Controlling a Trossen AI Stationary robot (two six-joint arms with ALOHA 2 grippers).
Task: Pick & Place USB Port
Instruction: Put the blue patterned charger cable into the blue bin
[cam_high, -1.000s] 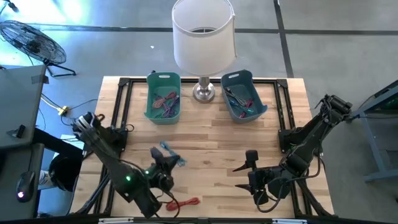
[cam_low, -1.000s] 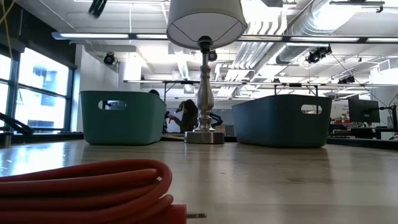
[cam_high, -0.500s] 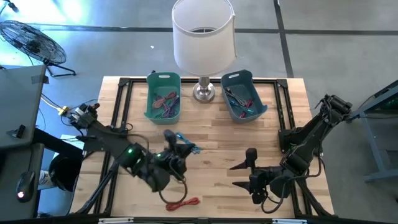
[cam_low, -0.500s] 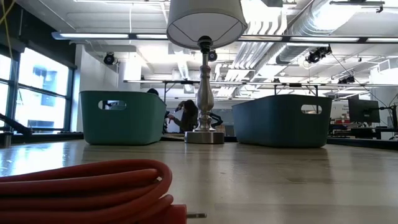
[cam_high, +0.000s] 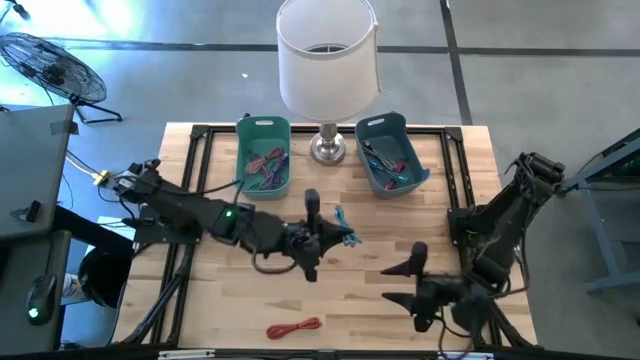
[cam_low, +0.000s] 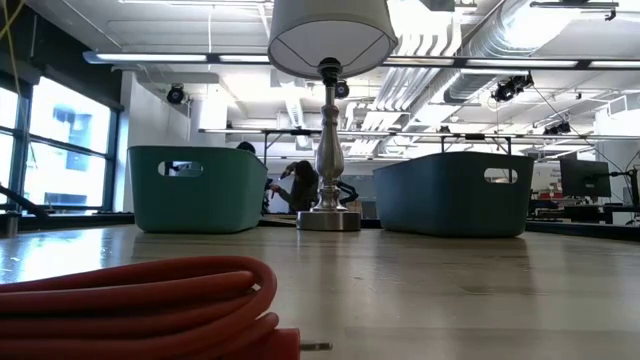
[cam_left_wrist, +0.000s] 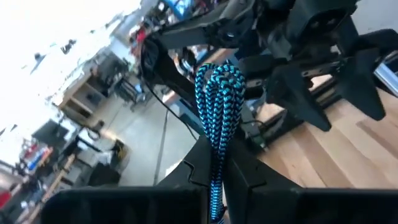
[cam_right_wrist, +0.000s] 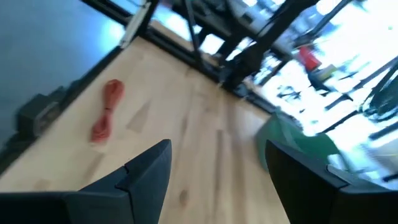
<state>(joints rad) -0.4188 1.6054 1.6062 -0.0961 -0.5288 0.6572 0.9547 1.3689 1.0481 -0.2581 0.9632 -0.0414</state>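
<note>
A blue braided cable (cam_left_wrist: 219, 106) is pinched between the closed fingers (cam_left_wrist: 249, 180) of the left gripper (cam_high: 322, 237) and is held above the middle of the wooden table (cam_high: 370, 225), in front of the lamp (cam_high: 327, 60). The right gripper (cam_high: 415, 280) is spread wide with nothing in it, near the table's front right. A red cable (cam_high: 293, 327) is seen coiled on the front edge, well apart from both bins (cam_high: 262, 155)
</note>
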